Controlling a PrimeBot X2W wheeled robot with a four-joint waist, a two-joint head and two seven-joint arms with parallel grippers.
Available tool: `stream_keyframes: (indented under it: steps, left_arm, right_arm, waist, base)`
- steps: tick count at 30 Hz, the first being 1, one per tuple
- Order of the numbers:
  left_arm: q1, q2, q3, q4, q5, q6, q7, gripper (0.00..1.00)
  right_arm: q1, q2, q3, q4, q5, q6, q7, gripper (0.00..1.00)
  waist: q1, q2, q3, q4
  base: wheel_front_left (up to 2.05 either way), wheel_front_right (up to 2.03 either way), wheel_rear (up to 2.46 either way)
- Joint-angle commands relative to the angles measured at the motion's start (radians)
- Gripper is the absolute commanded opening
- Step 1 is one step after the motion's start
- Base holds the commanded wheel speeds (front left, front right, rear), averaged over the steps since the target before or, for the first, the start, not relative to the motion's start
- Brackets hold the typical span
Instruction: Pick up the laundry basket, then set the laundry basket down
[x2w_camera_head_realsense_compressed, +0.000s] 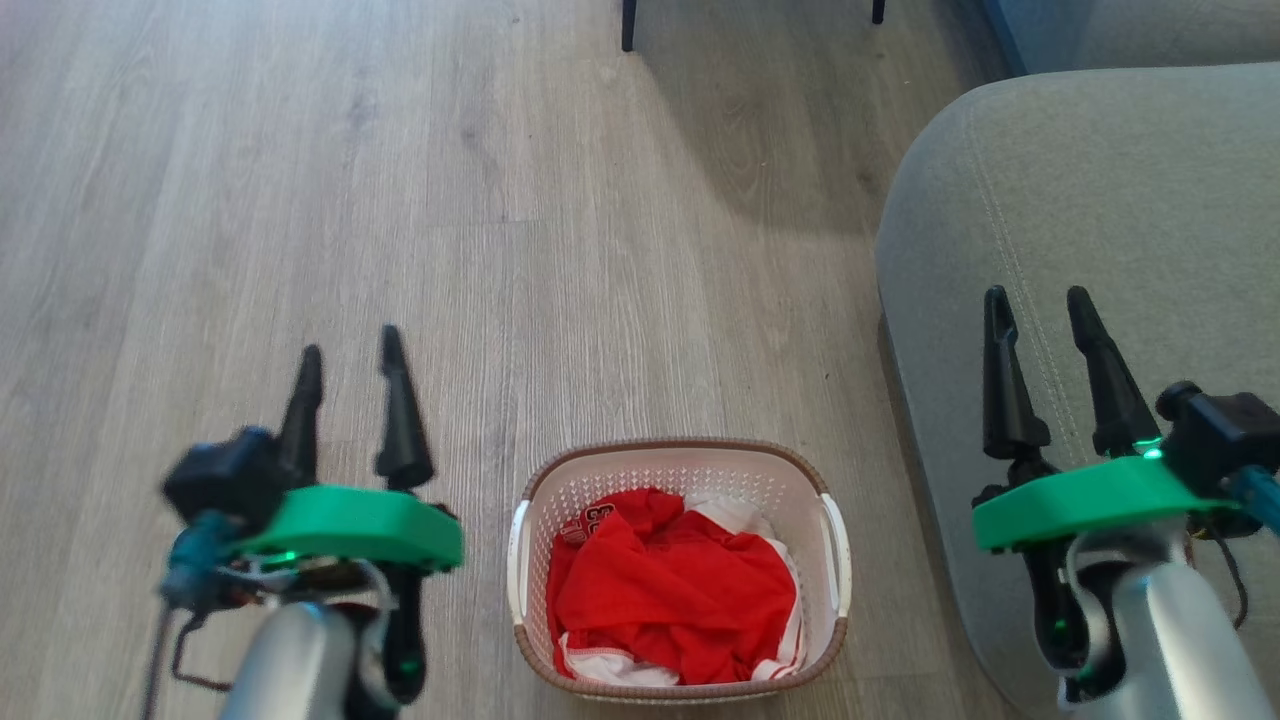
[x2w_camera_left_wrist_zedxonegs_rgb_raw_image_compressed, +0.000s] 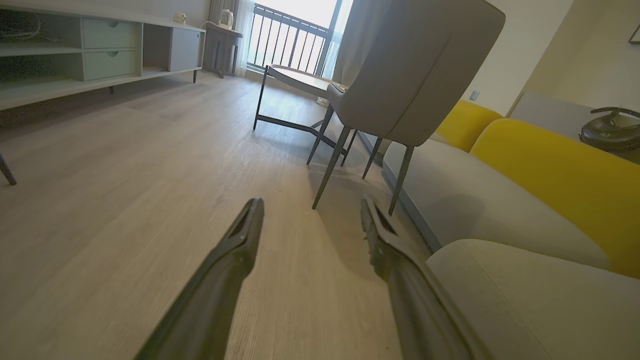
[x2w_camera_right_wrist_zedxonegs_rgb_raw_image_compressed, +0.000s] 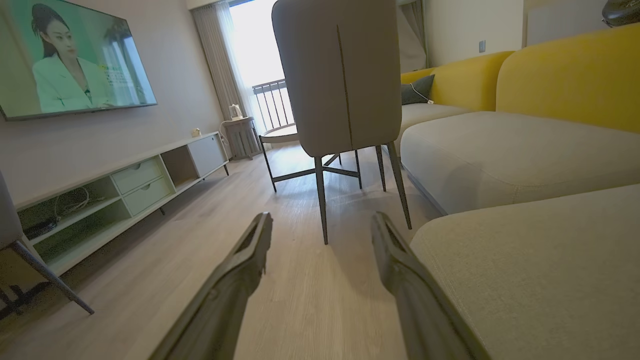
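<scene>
Basket state: laundry basket (x2w_camera_head_realsense_compressed: 690, 478) sits upright on the wood floor (x2w_camera_head_realsense_compressed: 300, 200), low in the head view, between the two arms and just beside the grey sofa (x2w_camera_head_realsense_compressed: 1080, 250). Red-and-white clothes (x2w_camera_head_realsense_compressed: 680, 590) are heaped inside, below the brown rim. One white handle (x2w_camera_head_realsense_compressed: 518, 560) is on its left side and one (x2w_camera_head_realsense_compressed: 838, 555) on its right.

Left gripper (x2w_camera_head_realsense_compressed: 352, 342): fingers apart, nothing between them, above the floor to the left of the basket and not touching it.
Right gripper (x2w_camera_head_realsense_compressed: 1037, 292): fingers apart, empty, appearing over the sofa's edge in the head view, well apart from the basket.
Both wrist views look across the floor toward a grey chair (x2w_camera_left_wrist_zedxonegs_rgb_raw_image_compressed: 415, 65), not at the basket.

Judgement: pick-up not yet begun; both arms need to come down and inward to the handles.

Risks:
- Right arm is close to the sofa, so a descent could drag on the cushion and skew its approach
- Wrist views give no sight of the handles, so a finger may land on the perforated wall or rim instead
- Uneven grip or lift on the two sides would tilt the basket and let the clothes slide out
- Smooth plastic handles may slip from narrow fingers
</scene>
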Motion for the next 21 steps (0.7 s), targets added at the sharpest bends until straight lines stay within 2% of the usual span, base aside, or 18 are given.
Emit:
stream_keyframes:
  steps: [1, 7, 12, 13, 18, 20, 21]
  left_arm:
    - [-0.066, 0.013, 0.011, -0.035, 0.03, 0.009, -0.011, 1.0]
    - [-0.085, 0.063, -0.117, -0.02, 0.159, 0.121, -0.029, 1.0]
    - [-0.105, 0.107, -0.225, 0.02, 0.211, 0.223, -0.047, 1.0]
    - [-0.11, 0.112, -0.237, 0.025, 0.217, 0.233, -0.05, 1.0]
    - [-0.114, 0.115, -0.282, 0.056, 0.224, 0.238, -0.064, 1.0]
    - [-0.105, 0.097, -0.268, 0.066, 0.197, 0.214, -0.07, 1.0]
    - [-0.1, 0.085, -0.256, 0.065, 0.177, 0.185, -0.073, 1.0]
  right_arm:
    - [-0.051, -0.01, 0.013, -0.037, -0.028, 0.005, -0.011, 1.0]
    - [-0.051, -0.012, 0.044, -0.038, -0.137, 0.006, -0.028, 1.0]
    - [-0.038, -0.008, 0.051, -0.006, -0.221, 0.006, -0.046, 1.0]
    - [-0.037, -0.007, 0.052, -0.002, -0.233, 0.006, -0.049, 1.0]
    - [-0.019, -0.006, 0.069, 0.07, -0.276, 0.006, -0.064, 1.0]
    - [-0.022, -0.005, 0.071, 0.088, -0.284, 0.006, -0.069, 1.0]
    - [-0.025, -0.005, 0.073, 0.092, -0.294, 0.006, -0.072, 1.0]
  waist:
    - [0.0, 0.0, 0.0, 0.0]
    - [0.0, 0.0, 0.0, -0.003]
    - [0.0, 0.0, -0.003, -0.005]
    - [0.0, 0.0, -0.003, -0.005]
    - [0.0, 0.0, -0.008, -0.005]
    - [0.0, 0.0, -0.009, -0.005]
    - [0.0, 0.0, -0.009, -0.005]
  base:
    - [0.0, 0.0, 0.0]
    - [0.0, 0.0, 0.0]
    - [0.0, 0.0, 0.0]
    - [0.0, 0.0, 0.0]
    - [0.0, 0.0, 0.0]
    - [0.0, 0.0, 0.0]
    - [0.0, 0.0, 0.0]
